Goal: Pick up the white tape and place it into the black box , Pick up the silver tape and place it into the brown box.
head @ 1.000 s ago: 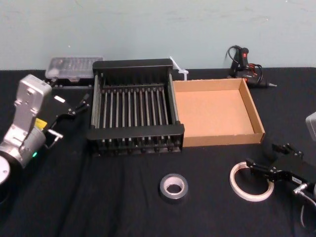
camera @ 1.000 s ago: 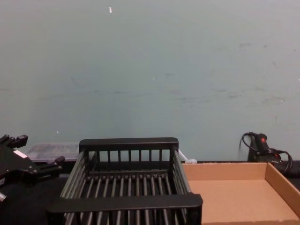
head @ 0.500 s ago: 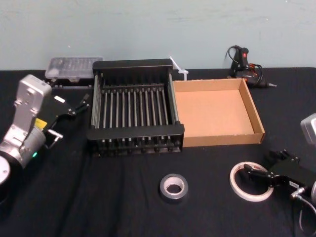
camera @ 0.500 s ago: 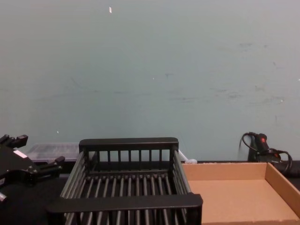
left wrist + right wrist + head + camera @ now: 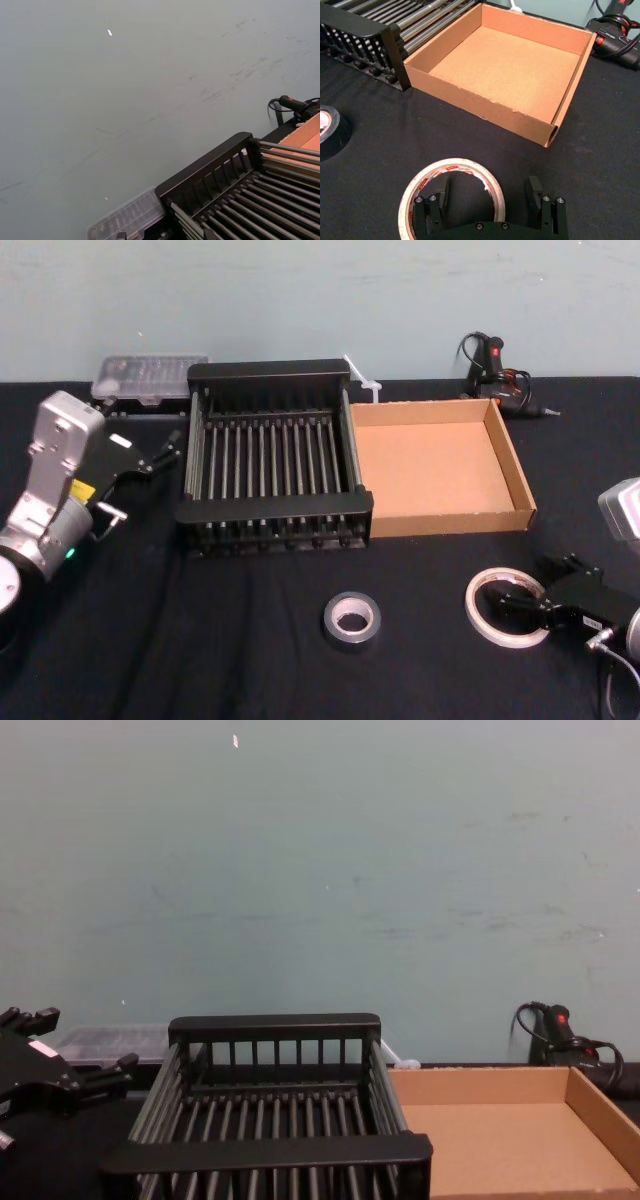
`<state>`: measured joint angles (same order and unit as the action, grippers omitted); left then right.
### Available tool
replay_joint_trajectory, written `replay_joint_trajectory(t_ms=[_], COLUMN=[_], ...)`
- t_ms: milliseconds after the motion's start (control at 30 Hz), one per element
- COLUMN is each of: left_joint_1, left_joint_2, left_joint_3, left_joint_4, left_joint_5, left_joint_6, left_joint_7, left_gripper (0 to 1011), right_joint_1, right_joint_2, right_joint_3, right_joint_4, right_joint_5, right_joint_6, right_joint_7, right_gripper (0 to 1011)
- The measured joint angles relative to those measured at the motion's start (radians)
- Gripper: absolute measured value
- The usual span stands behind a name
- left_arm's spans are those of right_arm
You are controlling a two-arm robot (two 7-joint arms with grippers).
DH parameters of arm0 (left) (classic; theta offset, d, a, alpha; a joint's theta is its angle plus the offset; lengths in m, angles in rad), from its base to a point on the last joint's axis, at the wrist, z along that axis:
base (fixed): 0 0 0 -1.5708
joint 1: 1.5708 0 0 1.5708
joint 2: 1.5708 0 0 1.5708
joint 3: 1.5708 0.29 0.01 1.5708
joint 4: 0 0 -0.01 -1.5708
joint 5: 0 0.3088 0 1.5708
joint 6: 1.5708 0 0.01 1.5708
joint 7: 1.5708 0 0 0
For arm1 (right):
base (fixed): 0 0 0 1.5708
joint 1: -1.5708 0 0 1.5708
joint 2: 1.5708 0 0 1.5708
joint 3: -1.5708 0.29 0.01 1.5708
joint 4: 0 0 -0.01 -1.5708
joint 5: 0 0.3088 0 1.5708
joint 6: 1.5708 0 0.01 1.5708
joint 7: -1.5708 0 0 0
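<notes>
I have the right gripper point(image 5: 487, 207) with its fingers spread wide and empty, astride one side of the white tape point(image 5: 454, 163), flat on the worktop point(image 5: 200, 640). The silver tape point(image 5: 368, 626) lies left of it, before the black box point(image 5: 275, 506). The left gripper point(image 5: 162, 452) idles open beside that box.

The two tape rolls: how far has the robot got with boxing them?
Done: nothing; the black box and brown box hold no tape. In hand: the open right gripper is at the near edge of the white tape, which lies flat on the table. To do: lifting and placing it, then the silver tape, lying before the black box. The left gripper sits beside that box.
</notes>
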<state>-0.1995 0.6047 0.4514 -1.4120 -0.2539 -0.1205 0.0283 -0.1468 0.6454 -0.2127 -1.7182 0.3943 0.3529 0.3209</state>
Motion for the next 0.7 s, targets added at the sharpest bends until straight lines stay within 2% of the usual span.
replay_joint_trajectory(t_ms=[700], left_joint_1=[0.0], left_joint_2=[0.0], left_joint_3=[0.0], left_joint_4=[0.0], left_joint_5=[0.0], left_joint_6=[0.0], left_joint_7=[0.0], left_gripper=[1001], right_joint_1=[0.001], right_joint_2=[-0.014], right_joint_3=[0.007], right_joint_4=[0.015], right_joint_5=[-0.02], right_joint_6=[0.01], right_joint_7=[0.018], right_gripper=[1002])
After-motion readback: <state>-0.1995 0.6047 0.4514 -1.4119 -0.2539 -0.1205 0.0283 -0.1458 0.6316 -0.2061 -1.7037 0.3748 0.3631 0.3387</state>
